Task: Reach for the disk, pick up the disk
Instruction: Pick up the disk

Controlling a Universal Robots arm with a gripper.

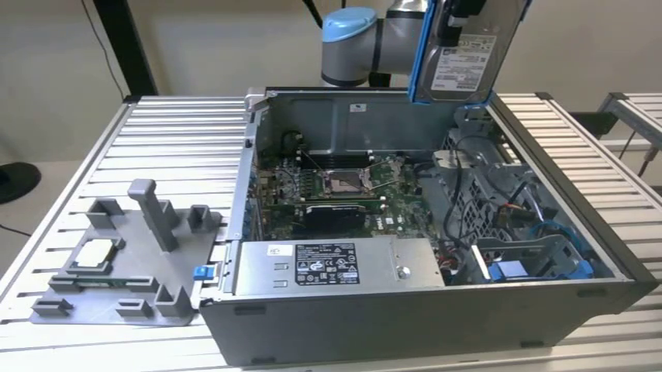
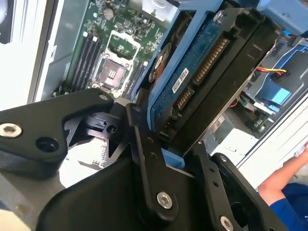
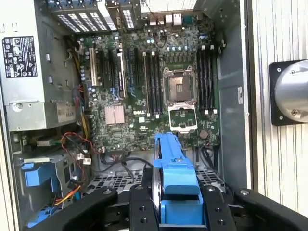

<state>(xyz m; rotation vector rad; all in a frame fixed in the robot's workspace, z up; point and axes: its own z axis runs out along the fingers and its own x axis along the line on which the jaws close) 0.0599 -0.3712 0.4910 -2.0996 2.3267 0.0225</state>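
The gripper [image 3: 175,211] is pinching the disk [image 1: 460,58], a hard drive in a blue carrier. In the exterior view it hangs upright above the rear of the open computer case [image 1: 579,298], clear of the chassis wall, label side facing the camera. In the second wrist view the 2 black fingers [image 2: 149,173] clamp the drive's end, with its circuit board and connector [image 2: 204,72] pointing away. In the first wrist view the blue carrier rail [image 3: 173,168] sits centred between the fingers, above the motherboard [image 3: 154,91] and its empty processor socket [image 3: 180,89].

So the pick looks done, and the disk is carried rather than resting anywhere. To do this well, I judge the grip should stay square on the carrier's flat sides, not on the exposed board, and the lift should stay vertical so the drive misses the drive cage [image 1: 538,260] and the loose cables [image 3: 74,144]. The power supply [image 1: 331,267] and the grey fixture [image 1: 129,263] on the tabletop [image 1: 176,132] sit well apart from it.
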